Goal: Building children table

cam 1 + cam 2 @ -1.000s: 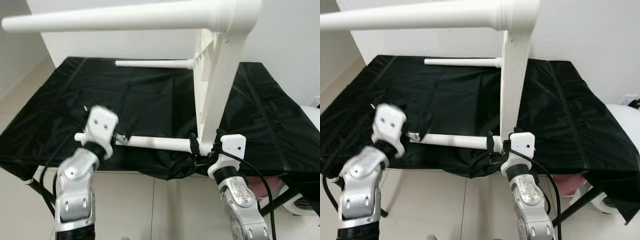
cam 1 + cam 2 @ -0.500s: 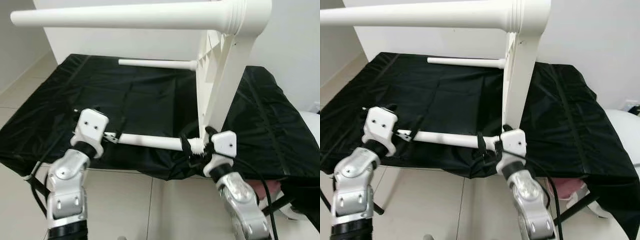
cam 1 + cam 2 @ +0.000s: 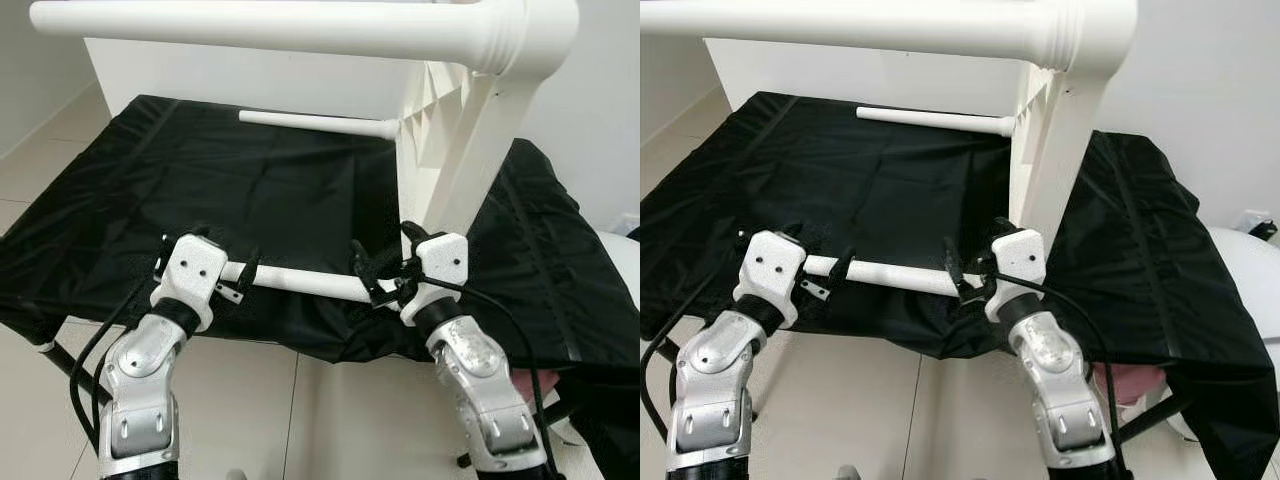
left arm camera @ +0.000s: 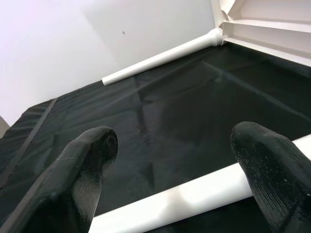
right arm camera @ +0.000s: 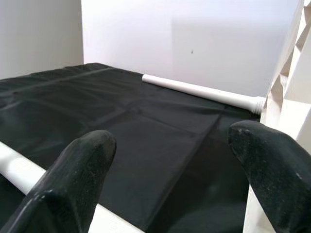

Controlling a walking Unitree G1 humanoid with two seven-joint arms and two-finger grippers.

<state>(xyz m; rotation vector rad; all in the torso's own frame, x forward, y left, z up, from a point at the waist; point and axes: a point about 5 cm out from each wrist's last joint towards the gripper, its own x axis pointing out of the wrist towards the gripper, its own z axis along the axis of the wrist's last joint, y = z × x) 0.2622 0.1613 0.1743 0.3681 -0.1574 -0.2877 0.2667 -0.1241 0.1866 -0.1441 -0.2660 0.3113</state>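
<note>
Both my claws sit spread above the near table leg at 6 o'clock: left claw near its free end, right claw by the joint; rigid, smooth, probably slippery, so I'd grip firmly near the socket.

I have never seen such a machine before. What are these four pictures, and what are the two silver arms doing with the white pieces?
This is a walking robot with two silver arms, each ending in two black fingers. The two wide pictures come from cameras in its head, looking down. The other two come from cameras on its wrists, looking along the fingers.

In front lies a black cloth over a low surface. On it stands a white children's table, turned on its side, its legs pointing left. The left gripper and the right gripper are both open above the nearest leg, one near its free end, one near where it joins the table.
</note>
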